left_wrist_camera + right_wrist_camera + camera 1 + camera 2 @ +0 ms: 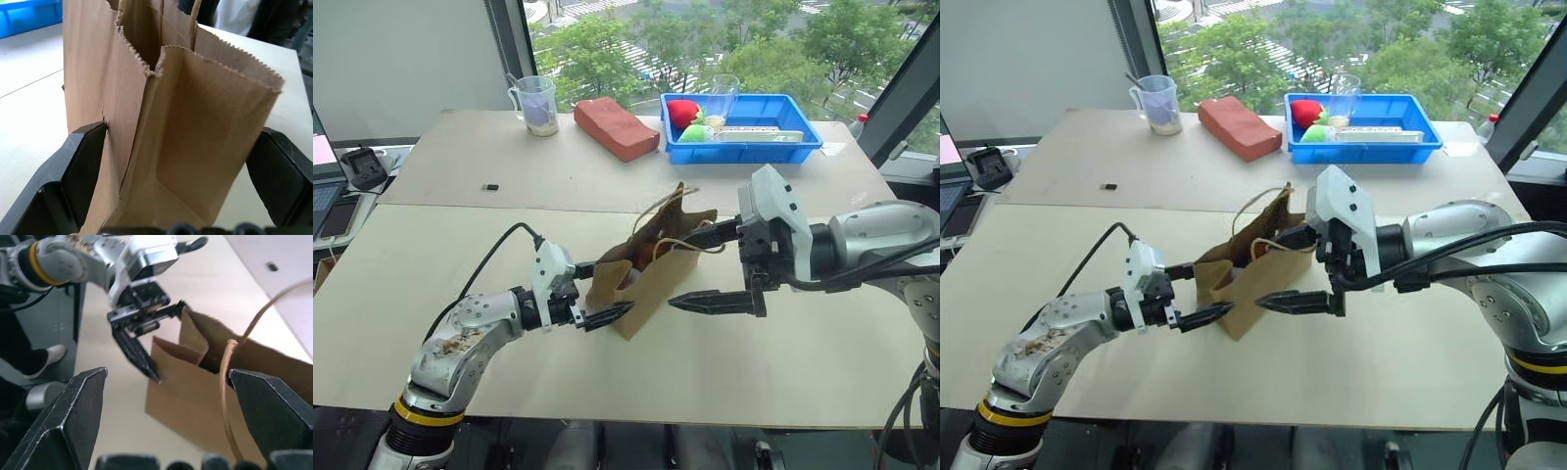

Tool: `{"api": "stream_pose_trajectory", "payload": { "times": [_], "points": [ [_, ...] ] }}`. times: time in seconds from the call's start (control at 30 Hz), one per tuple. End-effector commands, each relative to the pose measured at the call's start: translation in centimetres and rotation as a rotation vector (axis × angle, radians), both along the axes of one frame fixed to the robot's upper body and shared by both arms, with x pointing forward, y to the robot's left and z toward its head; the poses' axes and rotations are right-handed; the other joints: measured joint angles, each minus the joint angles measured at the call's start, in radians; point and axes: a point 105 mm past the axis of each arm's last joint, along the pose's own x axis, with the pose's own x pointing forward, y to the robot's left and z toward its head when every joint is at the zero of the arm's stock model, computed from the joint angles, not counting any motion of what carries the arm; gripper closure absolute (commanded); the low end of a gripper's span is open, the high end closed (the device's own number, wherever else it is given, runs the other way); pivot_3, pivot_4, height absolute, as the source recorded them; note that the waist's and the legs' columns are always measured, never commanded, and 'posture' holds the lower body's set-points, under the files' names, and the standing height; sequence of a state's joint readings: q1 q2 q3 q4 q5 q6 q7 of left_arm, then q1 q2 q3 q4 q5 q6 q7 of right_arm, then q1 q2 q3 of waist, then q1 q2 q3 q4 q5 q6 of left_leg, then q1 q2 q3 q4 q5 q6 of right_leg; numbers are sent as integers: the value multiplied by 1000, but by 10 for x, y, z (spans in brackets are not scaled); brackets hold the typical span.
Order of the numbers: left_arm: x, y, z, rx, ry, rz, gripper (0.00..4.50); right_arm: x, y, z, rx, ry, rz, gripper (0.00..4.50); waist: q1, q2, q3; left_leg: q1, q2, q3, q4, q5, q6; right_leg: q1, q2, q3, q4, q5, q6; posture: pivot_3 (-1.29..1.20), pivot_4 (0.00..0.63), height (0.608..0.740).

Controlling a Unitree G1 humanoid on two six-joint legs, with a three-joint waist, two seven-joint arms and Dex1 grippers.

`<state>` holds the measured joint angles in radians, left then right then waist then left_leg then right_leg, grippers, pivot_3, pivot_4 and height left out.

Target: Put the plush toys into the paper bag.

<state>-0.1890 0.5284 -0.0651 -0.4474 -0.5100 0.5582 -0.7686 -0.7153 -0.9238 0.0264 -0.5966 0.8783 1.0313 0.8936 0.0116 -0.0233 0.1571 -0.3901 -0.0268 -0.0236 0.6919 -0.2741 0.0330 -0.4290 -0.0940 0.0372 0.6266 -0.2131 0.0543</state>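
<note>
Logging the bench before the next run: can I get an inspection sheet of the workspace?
Surface: pale table, two tops butted together.
Job's things: paper bag standing mid-table, mouth open; something reddish-brown inside, plush toys not clearly seen.
Clutter: brick-like block, measuring cup, blue tray with red and green items, small dark object.
Grippers: left gripper open, straddling the bag's end; right gripper open beside the bag's mouth.
Cables: black cable along the left arm.
Surroundings: windows, trees outside; laptop at left.
</note>
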Motion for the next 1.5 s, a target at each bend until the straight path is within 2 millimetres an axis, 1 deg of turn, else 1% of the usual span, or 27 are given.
{"api": "stream_pose_trajectory", "payload": {
  "times": [0.03, 0.17, 0.27, 0.37, 0.57, 0.6, 0.63, 0.83, 0.9, 1.0, 1.1, 1.17, 1.27, 1.33, 1.43, 1.5],
  "points": [
    [4, -5, 10, -9, -71, 47, 0, 3, 2, 11, 21, -80, -5, 57, 0, 0, 0, 0, 0, 0, 0, 0, 0, 0, 0, 0, 0, 0, 0, 0, 150, 740],
    [11, -6, 5, -9, -74, 106, 0, 6, 3, 16, 37, -105, -13, 57, 0, 0, 0, 0, 0, 0, 0, 0, 0, 0, 0, 0, 0, 0, 0, 0, 150, 740],
    [16, -5, 4, -50, -77, 155, 0, 9, 6, 20, 47, -131, -22, 57, 0, 0, 0, 0, 0, 0, 0, 0, 0, 1, 0, 0, 0, 0, 0, 0, 150, 740],
    [17, -5, 6, -80, -74, 157, 861, 8, 8, 21, 54, -138, -16, 0, 0, 0, 0, 0, 0, 0, 0, 0, 0, 0, 0, 0, 0, 0, 0, 0, 150, 740],
    [17, -1, 2, -73, -68, 145, 3728, 9, 10, 23, 65, -146, -10, 0, 0, 0, 0, 0, 0, 0, 0, 0, 0, 0, 0, 0, 0, 0, 0, 0, 150, 740],
    [18, -1, 1, -73, -67, 145, 4178, 9, 10, 23, 65, -146, -10, 0, 0, 0, 0, 0, 0, 0, 0, 0, 0, 1, 0, 0, 0, 0, 0, 0, 150, 740],
    [18, 0, 1, -73, -67, 145, 4480, 9, 10, 23, 65, -146, -10, 0, 0, 0, 0, 0, 0, 0, 0, 0, 0, 1, 0, 0, 0, 0, 0, 0, 150, 740],
    [24, 7, 1, -48, -63, 144, 4480, 9, 7, 26, 79, -150, -21, 0, -1, 0, 0, 0, 0, 0, 0, 0, 0, 1, 0, -1, -1, 0, 0, 0, 150, 740],
    [29, 11, 9, -48, -85, 123, 4480, 9, -2, 34, 97, -136, -45, 0, 0, 0, 0, 0, 0, 0, 0, 0, 0, 1, 0, -1, -1, 0, 0, 0, 150, 740],
    [28, 16, 25, -50, -100, 8, 4480, 10, -24, 47, 103, -126, -107, 0, 3, 0, 0, -1, -1, -1, 1, 0, 0, 1, -1, -2, -1, 0, 0, 0, 150, 740],
    [24, 22, 29, -22, -115, -140, 4480, 17, -49, 51, 69, -165, -209, 0, 1, 0, 0, -1, -1, -1, 0, -1, 1, 1, 0, -3, -2, 0, 0, 0, 150, 740],
    [23, 25, 33, -28, -114, -251, 4480, 17, -59, 53, 52, -173, -235, 0, 0, 0, 0, 0, -1, 0, 0, -1, 2, 2, 0, -3, -3, 0, 0, 0, 150, 740],
    [22, 27, 32, 5, -116, -365, 4480, 18, -66, 57, 51, -178, -244, 0, -3, 1, 1, 0, 0, 0, 0, -1, 2, 2, 0, -3, -3, 0, 0, 0, 150, 740],
    [26, 27, 31, 25, -121, -420, 4480, 17, -69, 59, 43, -180, -243, 0, -6, 1, 1, 0, 0, 0, 0, -1, 2, 2, 0, -3, -3, 0, 0, 0, 150, 740],
    [32, 22, 31, 55, -134, -514, 4480, 17, -74, 62, 29, -170, -244, 0, -6, 1, 1, 0, 0, 0, 0, -1, 2, 3, 1, -3, -3, 0, 0, 0, 150, 740],
    [37, 17, 28, 73, -134, -561, 4480, 16, -73, 63, 20, -147, -230, 0, -3, 1, 1, 0, 0, 0, 1, -1, 2, 3, 1, -3, -3, 0, 0, 0, 150, 740]
  ]
}}
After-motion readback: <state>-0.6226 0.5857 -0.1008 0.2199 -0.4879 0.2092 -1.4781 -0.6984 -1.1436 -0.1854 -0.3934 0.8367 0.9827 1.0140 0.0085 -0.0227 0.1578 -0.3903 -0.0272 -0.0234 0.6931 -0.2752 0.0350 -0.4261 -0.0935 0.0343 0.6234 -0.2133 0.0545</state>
